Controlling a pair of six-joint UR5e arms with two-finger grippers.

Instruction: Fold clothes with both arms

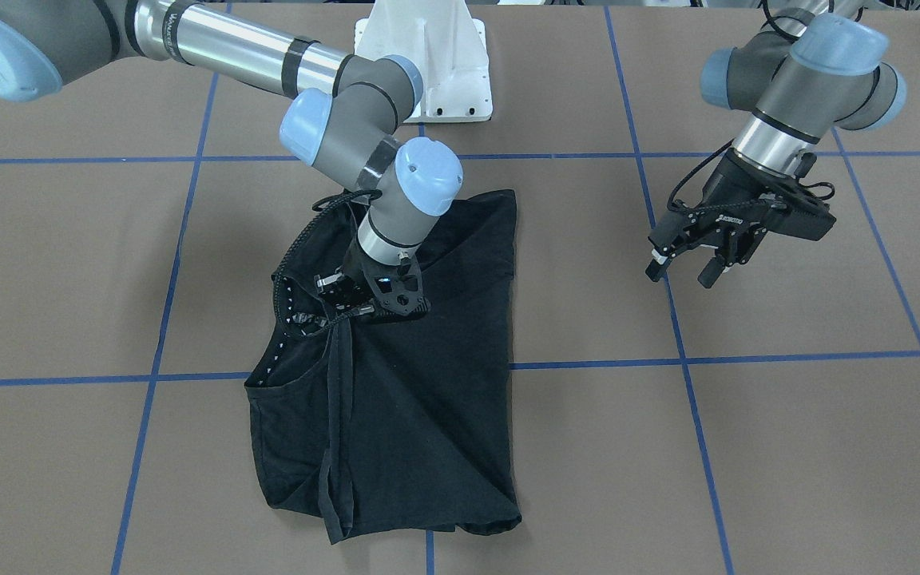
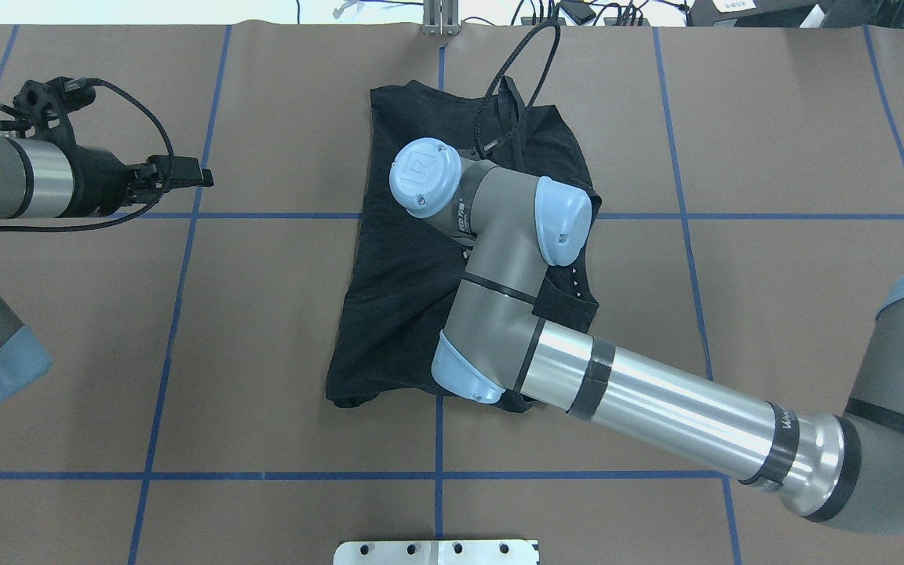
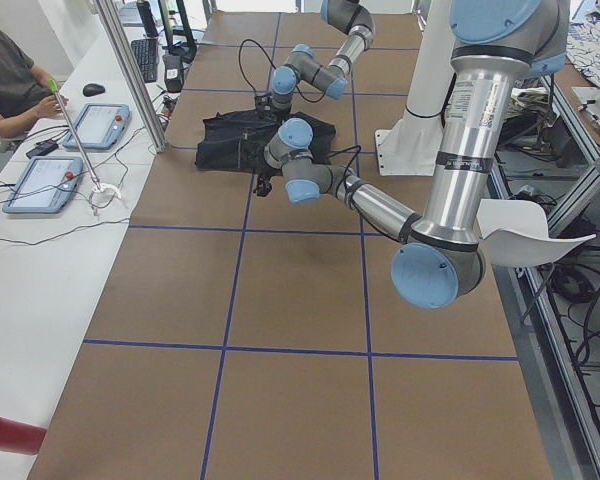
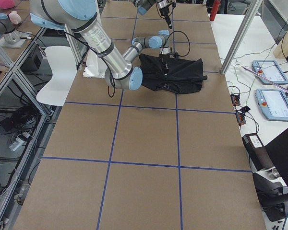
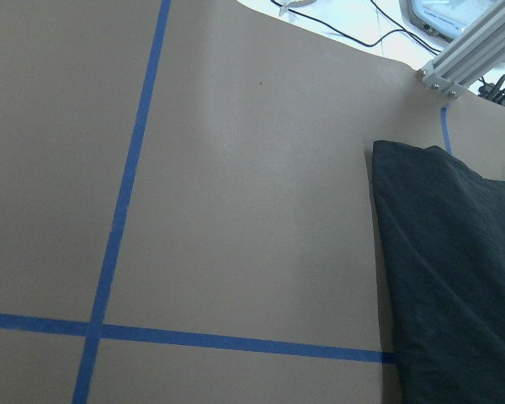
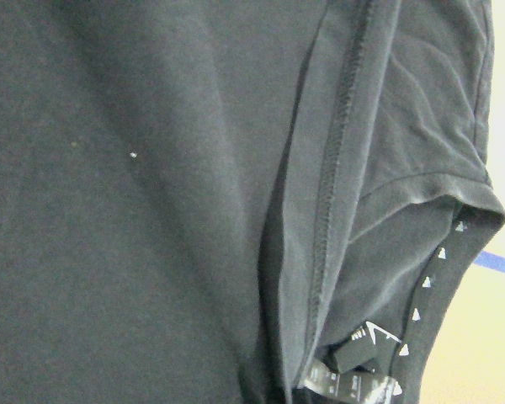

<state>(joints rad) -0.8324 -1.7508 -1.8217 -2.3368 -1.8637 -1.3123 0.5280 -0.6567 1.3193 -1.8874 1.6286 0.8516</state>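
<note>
Right end effector (image 1: pixel 352 307) is down on the black T-shirt (image 1: pixel 428 399) near the collar, tips lost in dark cloth, so gripping or not, I cannot tell. Left end effector (image 1: pixel 682 273) hangs empty, fingers spread, well apart. Shirt lies part-folded mid-table (image 1: pixel 747 447). Risk: a one-sided pull drags the whole bundle and spills the fold, since nothing pins the other edge

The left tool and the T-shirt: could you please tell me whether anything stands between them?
Nothing visible does. The left tool hovers open off to the side of the T-shirt, and only bare table crossed by blue tape lines lies between them.
</note>
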